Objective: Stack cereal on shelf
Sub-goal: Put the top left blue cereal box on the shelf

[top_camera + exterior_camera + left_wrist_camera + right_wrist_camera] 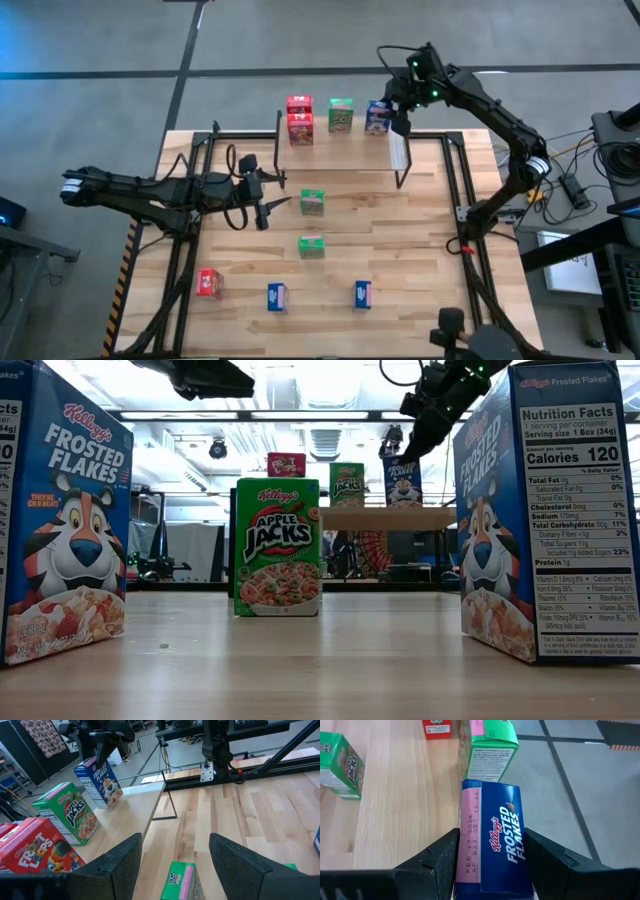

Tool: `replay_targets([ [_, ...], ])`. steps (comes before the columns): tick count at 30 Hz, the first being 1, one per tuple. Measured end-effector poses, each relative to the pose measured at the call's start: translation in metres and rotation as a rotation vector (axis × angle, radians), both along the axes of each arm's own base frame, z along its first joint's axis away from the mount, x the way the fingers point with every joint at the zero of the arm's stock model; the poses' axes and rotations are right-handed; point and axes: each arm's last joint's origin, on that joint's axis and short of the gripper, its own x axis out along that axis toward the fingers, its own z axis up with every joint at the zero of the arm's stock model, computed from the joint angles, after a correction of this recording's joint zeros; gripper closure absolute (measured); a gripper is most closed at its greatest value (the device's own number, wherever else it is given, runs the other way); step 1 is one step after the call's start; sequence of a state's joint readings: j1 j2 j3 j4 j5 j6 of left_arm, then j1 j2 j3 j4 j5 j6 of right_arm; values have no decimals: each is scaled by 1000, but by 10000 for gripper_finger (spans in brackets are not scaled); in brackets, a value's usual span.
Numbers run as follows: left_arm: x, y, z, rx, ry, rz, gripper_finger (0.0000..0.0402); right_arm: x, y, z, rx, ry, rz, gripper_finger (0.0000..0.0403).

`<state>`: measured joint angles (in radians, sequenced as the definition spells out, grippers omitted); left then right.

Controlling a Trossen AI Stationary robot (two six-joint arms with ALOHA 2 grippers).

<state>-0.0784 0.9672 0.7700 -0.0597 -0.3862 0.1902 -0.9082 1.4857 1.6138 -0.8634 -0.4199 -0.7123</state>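
At twelve o'clock on the table [420, 260], reading the overhead view with its far edge as twelve, my right gripper [398, 112] is over the three o'clock end of the shelf [350, 155]. Its two fingers [437, 852] press against the long sides of the held blue box [495, 865], a Frosted Flakes carton, so it is closed on that box at about the box's width. From table height the box's base looks level with the plank top, but I cannot tell whether it rests there.

At nine o'clock of that box on the shelf stands the shelf green box [341, 115]. Further toward nine is the red pair [299, 117], one red box behind the other.

My left gripper [280, 200] sits near the table's centre, a little toward nine o'clock. Its fingers [122, 857] are part open and hold nothing. The near green box [313, 202] lies just beside its tips at three o'clock, apart from both fingers.

Toward six o'clock from there stands the second green box [311, 246]. Along the six o'clock edge, well apart from each other, are the loose red box [209, 283] at about seven, the first loose blue box [277, 296] near six, and the second loose blue box [362, 294] at about five.
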Motion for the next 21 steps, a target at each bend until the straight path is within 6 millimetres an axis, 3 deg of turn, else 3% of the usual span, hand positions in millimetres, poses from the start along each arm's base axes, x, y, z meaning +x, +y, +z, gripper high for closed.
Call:
replay_targets([
  [21, 0, 0, 0, 0, 0, 0, 187, 1, -6, -1, -48, -5, 21, 209],
])
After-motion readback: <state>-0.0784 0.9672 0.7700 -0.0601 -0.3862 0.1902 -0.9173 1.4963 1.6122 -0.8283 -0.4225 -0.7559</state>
